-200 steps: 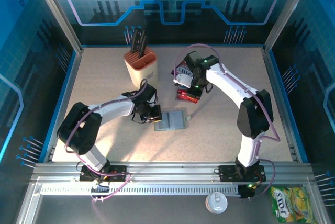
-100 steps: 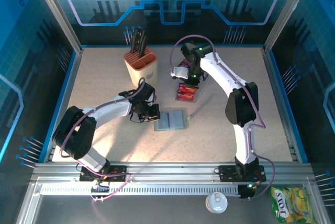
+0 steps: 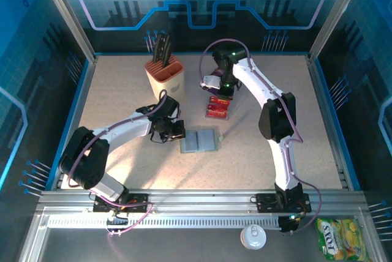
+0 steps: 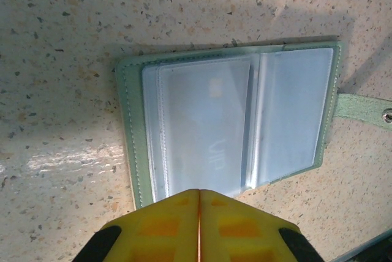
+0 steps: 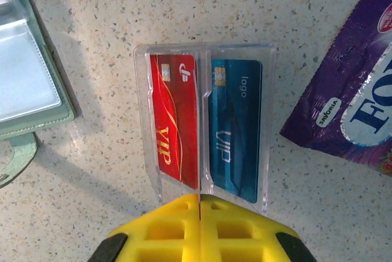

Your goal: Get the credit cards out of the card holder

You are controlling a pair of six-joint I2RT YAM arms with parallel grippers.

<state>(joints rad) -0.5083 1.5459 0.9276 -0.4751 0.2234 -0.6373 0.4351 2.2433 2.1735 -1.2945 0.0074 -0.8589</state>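
Card holder (image 3: 200, 141) lying open mid-table, clear pockets up. Left gripper (image 4: 199, 196) at its near edge, jaws together. Red credit card (image 5: 177, 121) and blue credit card (image 5: 236, 127) in clear sleeve (image 5: 142, 90) beside purple snack packet (image 5: 349, 90). Right gripper (image 5: 199, 201) at sleeve edge, jaws pressed closed.

Bright overhead light, soft shadows on the table (image 3: 294, 90), glare on the card holder (image 4: 226, 121), sharp focus.

red card (image 5: 177, 121) beside blue card (image 5: 236, 128)
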